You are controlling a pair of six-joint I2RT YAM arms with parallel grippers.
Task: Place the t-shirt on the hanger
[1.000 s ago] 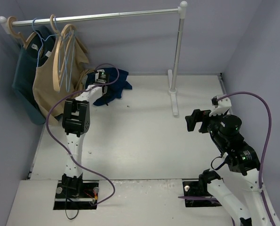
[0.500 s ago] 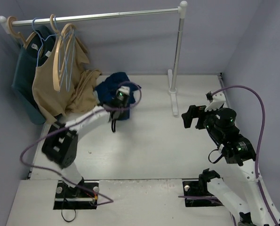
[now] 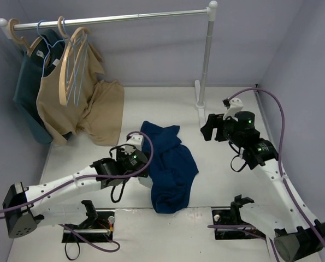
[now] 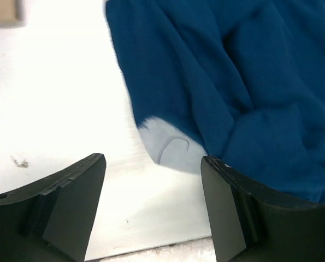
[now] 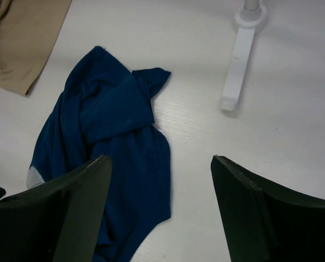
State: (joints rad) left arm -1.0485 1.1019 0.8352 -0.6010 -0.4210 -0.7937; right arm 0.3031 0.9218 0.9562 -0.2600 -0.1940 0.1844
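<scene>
T-shirt (image 3: 170, 166), crumpled navy-blue cloth, on white bench (image 3: 167, 109), long axis far-to-near; left pincer (image 4: 151, 158) just beside its left edge, agape, empty; right pincer (image 5: 159, 159) farther, agape, empty.

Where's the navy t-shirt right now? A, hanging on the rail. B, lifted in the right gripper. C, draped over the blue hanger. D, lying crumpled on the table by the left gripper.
D: the t-shirt lies rumpled on the table beside the left gripper, and the right gripper is open and empty.
</scene>
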